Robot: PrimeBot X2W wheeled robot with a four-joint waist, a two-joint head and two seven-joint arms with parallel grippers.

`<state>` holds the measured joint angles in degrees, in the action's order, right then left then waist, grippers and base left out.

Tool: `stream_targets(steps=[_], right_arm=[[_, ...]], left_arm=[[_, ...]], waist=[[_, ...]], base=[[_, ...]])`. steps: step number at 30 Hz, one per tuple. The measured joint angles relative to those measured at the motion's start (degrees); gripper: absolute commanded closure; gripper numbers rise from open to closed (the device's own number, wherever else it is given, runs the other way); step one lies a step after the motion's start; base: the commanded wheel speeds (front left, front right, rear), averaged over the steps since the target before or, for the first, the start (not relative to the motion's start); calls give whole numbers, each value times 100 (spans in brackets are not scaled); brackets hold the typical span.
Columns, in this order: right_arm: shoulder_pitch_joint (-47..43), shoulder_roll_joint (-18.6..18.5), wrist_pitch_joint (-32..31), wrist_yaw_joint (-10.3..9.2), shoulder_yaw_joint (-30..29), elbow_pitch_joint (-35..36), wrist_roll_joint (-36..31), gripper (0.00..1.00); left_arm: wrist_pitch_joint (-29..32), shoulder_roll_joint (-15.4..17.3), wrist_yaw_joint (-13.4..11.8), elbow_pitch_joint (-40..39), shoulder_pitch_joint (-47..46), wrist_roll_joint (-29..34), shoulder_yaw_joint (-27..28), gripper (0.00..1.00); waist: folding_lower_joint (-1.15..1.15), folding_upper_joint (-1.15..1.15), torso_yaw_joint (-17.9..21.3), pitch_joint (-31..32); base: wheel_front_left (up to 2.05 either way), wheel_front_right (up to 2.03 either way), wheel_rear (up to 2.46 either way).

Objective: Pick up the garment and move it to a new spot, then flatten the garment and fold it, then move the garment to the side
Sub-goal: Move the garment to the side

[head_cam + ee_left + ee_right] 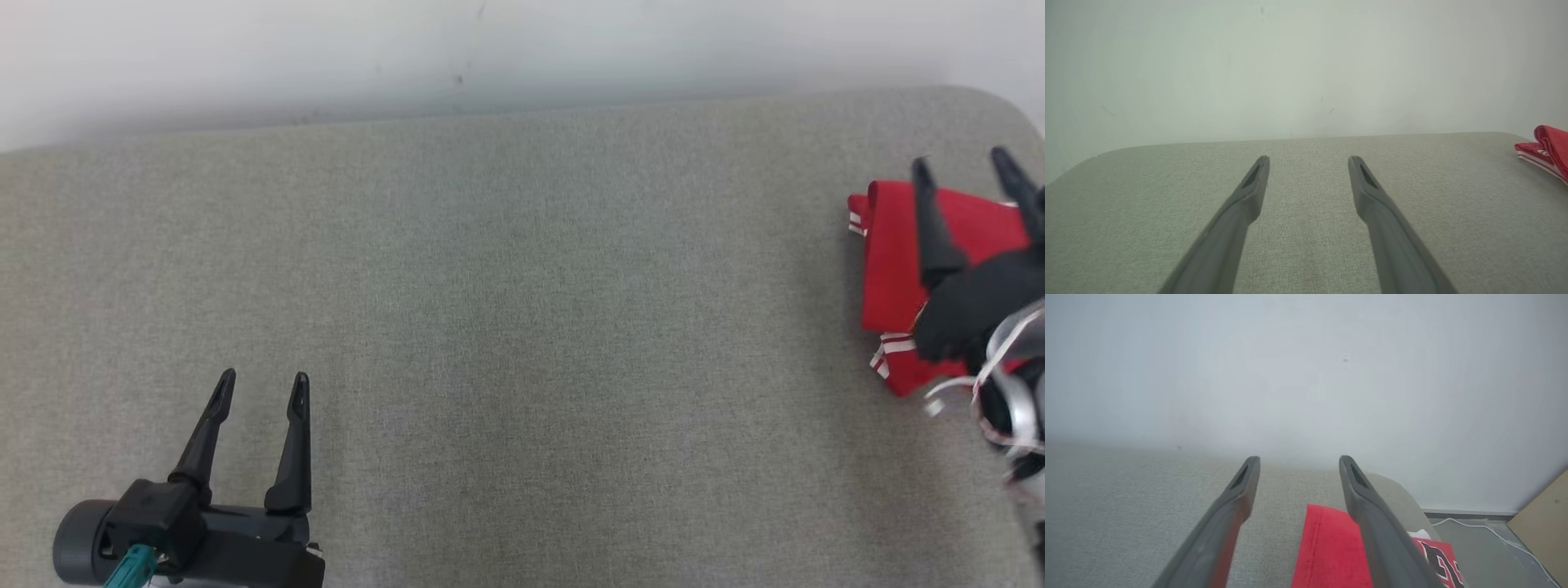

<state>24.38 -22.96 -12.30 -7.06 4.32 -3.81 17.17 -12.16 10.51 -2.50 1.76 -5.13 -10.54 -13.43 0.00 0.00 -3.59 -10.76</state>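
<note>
In the lower left corner of the head view, the left gripper (264, 377) sits low over the grey fabric tabletop (522, 310). Its two dark fingers are spread wide and hold nothing. The left wrist view shows the same parted fingers of the left gripper (1309, 159) above the grey cloth, with a pale wall (1290, 61) behind. The red garment (1549, 149) shows at that view's right edge.

At the right edge of the head view the red garment (894, 253) lies folded into a compact bundle near the tabletop's rounded far corner. White-striped trim shows along its left side. The right gripper (961, 159) is over it with its fingers wide apart, one finger crossing the red cloth. Whether it touches the cloth cannot be told.

In the right wrist view the right gripper (1299, 459) is spread open and grips nothing. The red garment (1327, 547) lies flat at bottom centre, partly under the right-hand finger, with a stitched hem and black lettering visible. At the far right a white cable (1486, 531) runs along the floor beside a brown board (1543, 514).
</note>
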Motion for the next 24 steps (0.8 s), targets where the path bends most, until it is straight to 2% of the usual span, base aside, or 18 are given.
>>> stream_targets(steps=[5,12,19,24], right_arm=[[-524,410,798,-1,-218,153,154,0],[-1274,982,1628,-4,-209,356,233,0],[-1519,1224,2165,-5,153,238,193,0],[-1688,1239,2298,9,270,98,169,0]], left_arm=[[-56,-37,-12,26,-2,-8,34,0],[-103,-82,-54,23,24,-9,52,0],[-156,-209,-103,-40,173,-163,170,0],[-158,-287,-127,-45,174,-202,204,0]], waist=[[0,0,2,198],[-1,-1,17,481],[-1,-1,94,705],[-1,-1,148,816]], base=[[0,0,0],[0,0,0],[0,0,0],[0,0,0]])
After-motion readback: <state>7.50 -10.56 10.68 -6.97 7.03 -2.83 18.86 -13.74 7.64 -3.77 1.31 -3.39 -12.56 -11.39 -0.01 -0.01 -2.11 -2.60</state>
